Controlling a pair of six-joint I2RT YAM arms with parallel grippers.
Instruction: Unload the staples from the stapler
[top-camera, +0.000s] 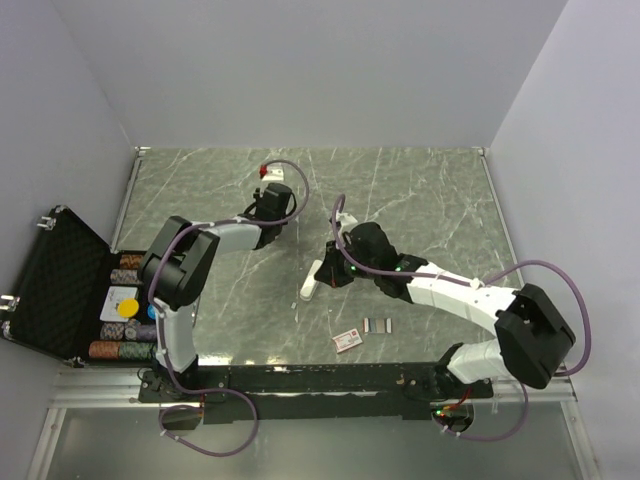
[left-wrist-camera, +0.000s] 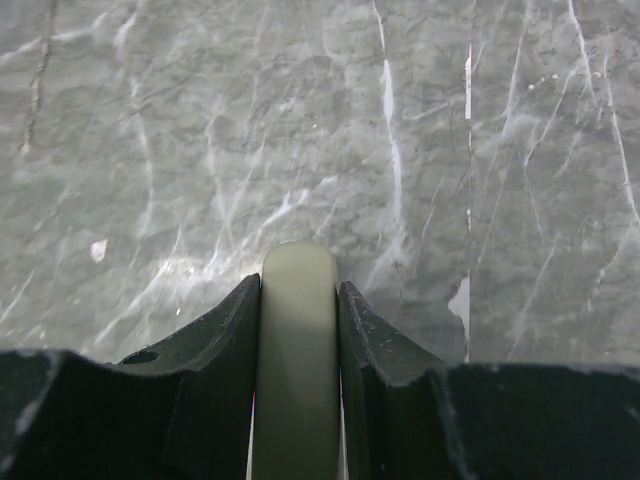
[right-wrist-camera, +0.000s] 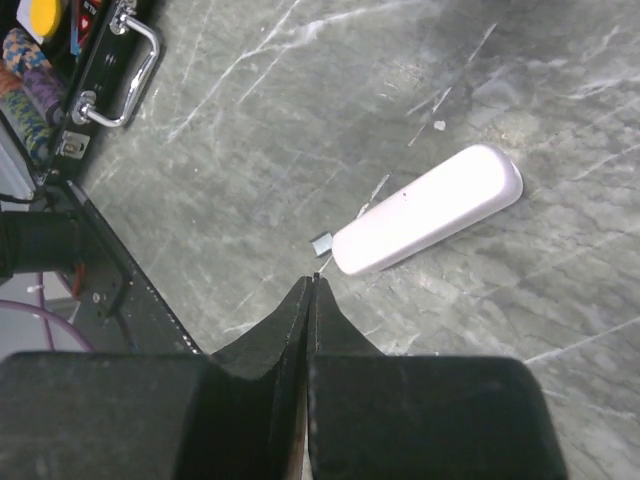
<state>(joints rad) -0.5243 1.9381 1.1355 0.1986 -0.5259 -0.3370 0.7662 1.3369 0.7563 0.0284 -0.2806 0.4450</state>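
One pale rounded bar (left-wrist-camera: 298, 350) sits gripped in the left jaws; right jaws clenched empty.

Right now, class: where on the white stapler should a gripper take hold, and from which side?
Take the stapler mid-length, across its narrow width, coming down from above. It lies flat on the table, long and slim, and its straight long sides are exposed for the jaws.

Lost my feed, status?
Left gripper shut on pale rounded bar. Right gripper shut, empty, by white stapler. Loose staples on table beside red-and-white box.
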